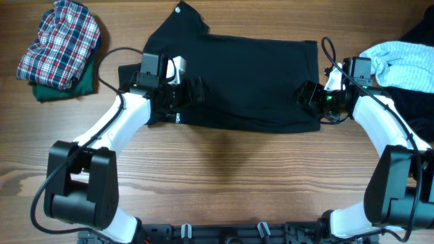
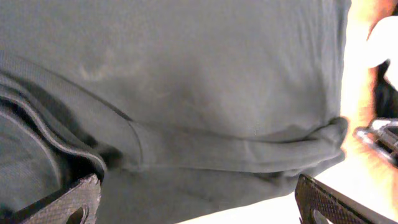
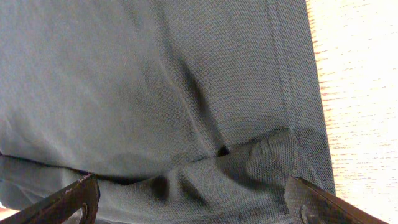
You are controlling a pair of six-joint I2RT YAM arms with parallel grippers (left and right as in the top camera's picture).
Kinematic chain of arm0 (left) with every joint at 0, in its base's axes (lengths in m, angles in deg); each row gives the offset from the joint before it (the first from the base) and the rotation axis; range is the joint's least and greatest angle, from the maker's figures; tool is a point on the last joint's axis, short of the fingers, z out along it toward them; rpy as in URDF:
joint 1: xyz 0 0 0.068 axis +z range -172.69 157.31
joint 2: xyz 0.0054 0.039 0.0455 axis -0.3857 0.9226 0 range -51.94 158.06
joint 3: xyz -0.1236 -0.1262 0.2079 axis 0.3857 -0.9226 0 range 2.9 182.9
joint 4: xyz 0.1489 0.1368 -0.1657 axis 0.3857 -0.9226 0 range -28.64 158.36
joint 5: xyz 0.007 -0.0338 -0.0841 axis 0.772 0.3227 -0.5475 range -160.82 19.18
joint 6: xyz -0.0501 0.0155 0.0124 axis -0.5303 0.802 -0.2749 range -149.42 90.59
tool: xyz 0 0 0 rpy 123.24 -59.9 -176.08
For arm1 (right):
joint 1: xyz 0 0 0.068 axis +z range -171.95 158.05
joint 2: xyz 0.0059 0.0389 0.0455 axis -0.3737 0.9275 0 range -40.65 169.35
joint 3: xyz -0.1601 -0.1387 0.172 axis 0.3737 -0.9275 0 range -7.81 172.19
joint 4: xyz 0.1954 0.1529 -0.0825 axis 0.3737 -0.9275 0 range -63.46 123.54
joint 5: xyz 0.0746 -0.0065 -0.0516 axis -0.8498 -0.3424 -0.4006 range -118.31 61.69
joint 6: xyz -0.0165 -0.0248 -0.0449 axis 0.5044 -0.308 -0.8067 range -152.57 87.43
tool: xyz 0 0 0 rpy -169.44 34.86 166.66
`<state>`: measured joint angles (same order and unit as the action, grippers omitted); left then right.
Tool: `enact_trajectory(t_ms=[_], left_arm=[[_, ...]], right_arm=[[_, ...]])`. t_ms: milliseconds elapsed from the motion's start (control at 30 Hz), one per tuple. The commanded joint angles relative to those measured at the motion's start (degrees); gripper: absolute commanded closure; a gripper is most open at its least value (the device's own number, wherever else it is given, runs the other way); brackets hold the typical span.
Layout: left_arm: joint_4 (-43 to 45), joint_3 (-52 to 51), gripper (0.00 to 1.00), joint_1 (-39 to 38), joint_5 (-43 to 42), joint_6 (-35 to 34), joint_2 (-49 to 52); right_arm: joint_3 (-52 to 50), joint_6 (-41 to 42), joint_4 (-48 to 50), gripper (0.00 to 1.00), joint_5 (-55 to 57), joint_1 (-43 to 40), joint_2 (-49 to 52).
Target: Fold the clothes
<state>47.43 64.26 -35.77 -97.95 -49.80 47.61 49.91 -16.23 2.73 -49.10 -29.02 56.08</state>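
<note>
One black T-shirt (image 1: pixel 251 74) lay flat between the two grippers, its long axis running from the left gripper (image 1: pixel 192 92) to the right gripper (image 1: pixel 306 95), with a sleeve pointing away beyond the left one. Both sets of jaws stood spread wide over its ends, clasping nothing. Outboard of the left gripper sat one plaid garment (image 1: pixel 61 41) on one green garment (image 1: pixel 64 88); outboard of the right lay one light blue garment (image 1: pixel 403 61) and one dark garment (image 1: pixel 419 32).

Green garment (image 1: pixel 68 88) mostly hidden under plaid shirt (image 1: pixel 60 42); dark garment (image 1: pixel 419 35) cut off at right edge.
</note>
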Motion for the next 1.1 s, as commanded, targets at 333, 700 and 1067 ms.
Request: enact_trajectory(t_ms=[333, 700, 1067], left_arm=[[-4.48, 0.57, 0.00, -0.37, 16.83, -22.51, 0.76], [-4.63, 0.57, 0.06, -0.37, 21.53, -22.05, 0.79], [-3.37, 0.57, 0.20, -0.37, 21.22, -22.05, 5.46]], right_arm=[[1.16, -1.33, 0.15, 0.04, -1.11, -0.28, -1.07], [1.16, -1.18, 0.15, 0.04, -1.11, -0.28, -1.07], [1.16, -1.29, 0.17, 0.04, -1.09, -0.28, -1.07]])
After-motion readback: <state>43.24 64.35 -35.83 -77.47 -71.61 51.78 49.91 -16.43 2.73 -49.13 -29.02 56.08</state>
